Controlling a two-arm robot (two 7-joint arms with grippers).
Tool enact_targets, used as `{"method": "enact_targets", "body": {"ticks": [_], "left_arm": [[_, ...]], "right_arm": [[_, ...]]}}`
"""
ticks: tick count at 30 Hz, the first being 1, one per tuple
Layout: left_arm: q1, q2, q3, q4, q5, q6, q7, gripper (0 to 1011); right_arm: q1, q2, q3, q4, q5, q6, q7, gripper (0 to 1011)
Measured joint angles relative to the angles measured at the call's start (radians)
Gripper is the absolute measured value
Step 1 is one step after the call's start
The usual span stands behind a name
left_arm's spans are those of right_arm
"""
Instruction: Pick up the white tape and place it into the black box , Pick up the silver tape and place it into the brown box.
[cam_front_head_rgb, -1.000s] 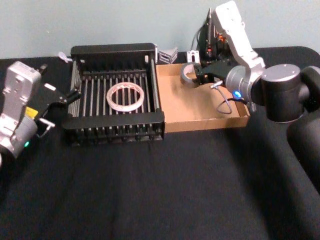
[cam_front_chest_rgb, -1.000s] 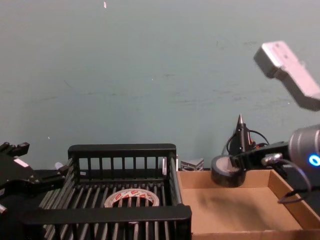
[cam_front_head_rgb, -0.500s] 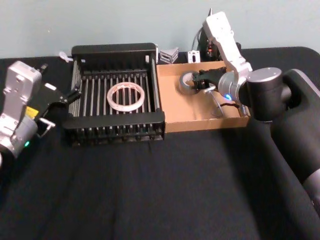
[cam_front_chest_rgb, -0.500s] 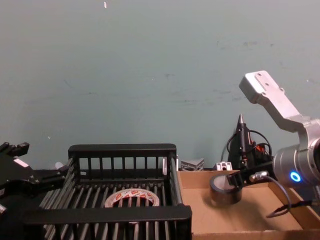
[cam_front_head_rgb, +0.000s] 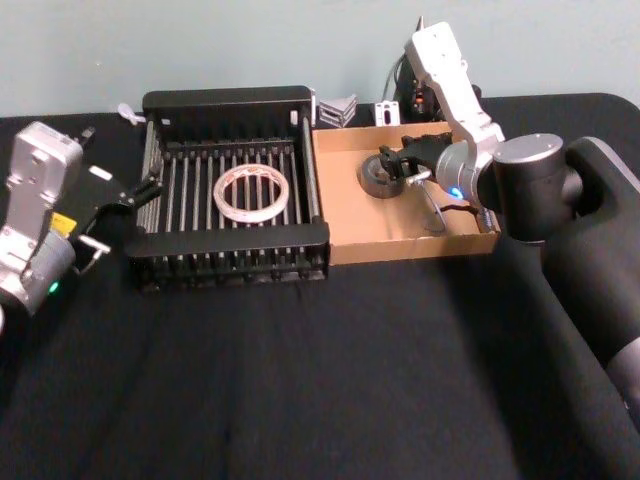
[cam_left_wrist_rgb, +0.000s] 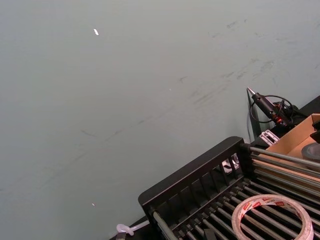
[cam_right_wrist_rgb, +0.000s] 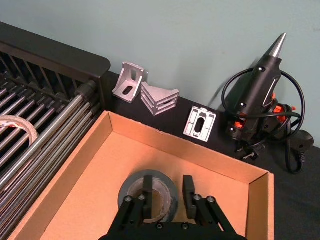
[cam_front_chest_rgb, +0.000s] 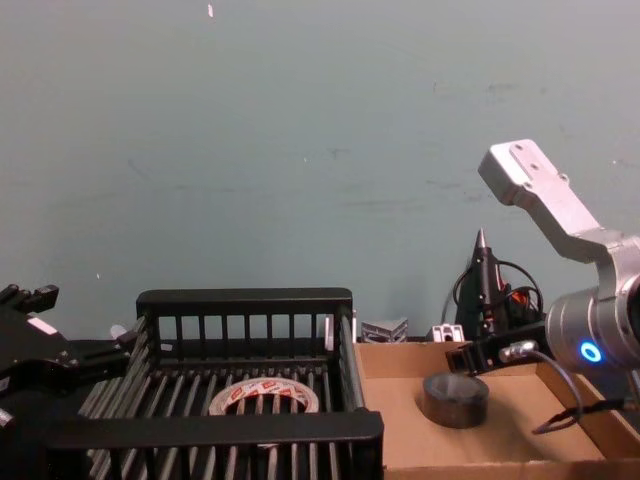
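Chunky dark grey-silver tape roll (cam_front_head_rgb: 381, 176) w/ pale core lies flat on plain floor of shallow brown cardboard tray (cam_front_head_rgb: 372, 228). Right gripper (cam_right_wrist_rgb: 166, 191) fingers spread, one inside core, other outside roll wall, not clamping. Flat whitish tape ring (cam_front_head_rgb: 251, 192) rests on ribbed floor of black slatted plastic crate (cam_front_head_rgb: 231, 243). Left gripper (cam_front_head_rgb: 140, 190) released, beside crate's left wall

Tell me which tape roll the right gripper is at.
The silver tape, in the brown box; the right gripper straddles its wall.
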Motion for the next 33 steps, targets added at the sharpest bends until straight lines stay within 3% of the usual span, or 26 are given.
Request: {"method": "enact_targets", "body": {"ticks": [8, 22, 26, 33], "left_arm": [[0.0, 0.0, 0.0, 0.0, 0.0, 0.0, 0.0, 1001], [0.0, 0.0, 0.0, 0.0, 0.0, 0.0, 0.0, 1001], [0.0, 0.0, 0.0, 0.0, 0.0, 0.0, 0.0, 1001], [0.0, 0.0, 0.0, 0.0, 0.0, 0.0, 0.0, 1001]], "right_arm": [[0.0, 0.0, -0.001, -0.001, 0.001, 0.001, 0.001, 624], [0.0, 0.001, -0.001, -0.002, 0.002, 0.001, 0.002, 1002], [-0.012, 0.002, 0.008, -0.021, 0.0, -0.002, 0.013, 1003], [-0.084, 0.025, 0.034, -0.15, -0.007, -0.044, 0.03, 1003]]}}
